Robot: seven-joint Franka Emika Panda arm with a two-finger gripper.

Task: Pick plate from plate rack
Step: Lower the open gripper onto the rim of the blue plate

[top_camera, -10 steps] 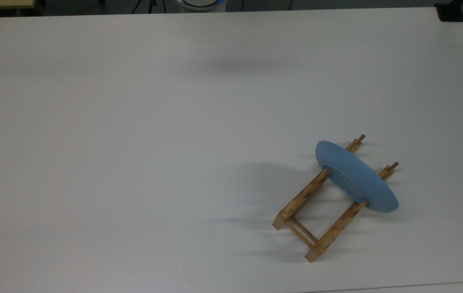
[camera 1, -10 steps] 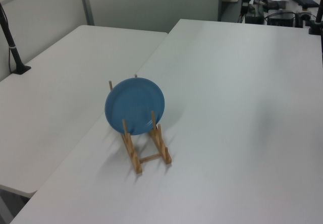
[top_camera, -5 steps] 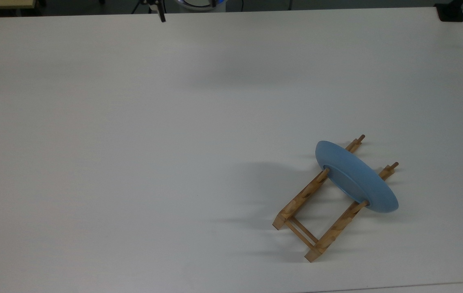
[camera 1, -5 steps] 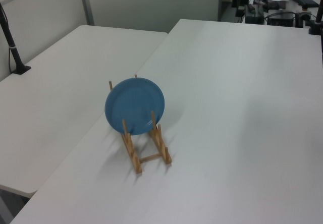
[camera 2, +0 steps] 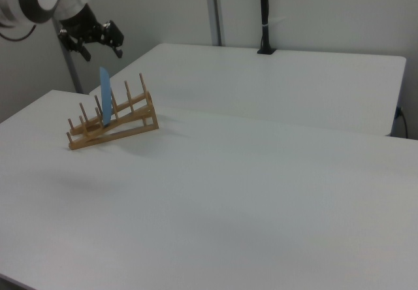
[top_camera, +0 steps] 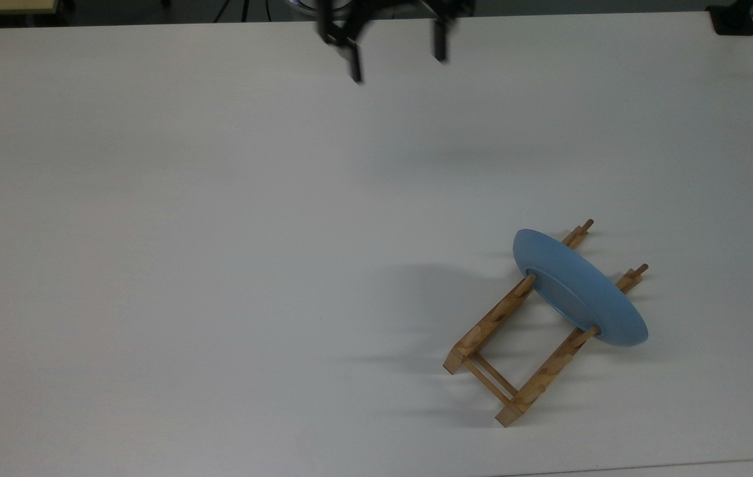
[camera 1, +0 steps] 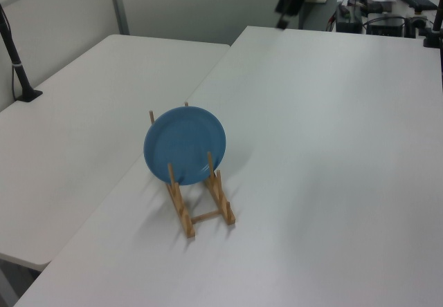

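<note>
End effector [top_camera: 395,56] hovering spread wide, gripping nothing, well apart from round light-blue plate [top_camera: 578,286] sitting in light-wood plate rack [top_camera: 522,331]; pick not yet begun.

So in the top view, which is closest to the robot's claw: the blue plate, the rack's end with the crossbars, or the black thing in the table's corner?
From the claw, in the top view:
1. The plate, lower right, standing in the plate rack.
2. Black thing, top right table corner, and the rack's crossbar end, bottom: too close to call.
</note>
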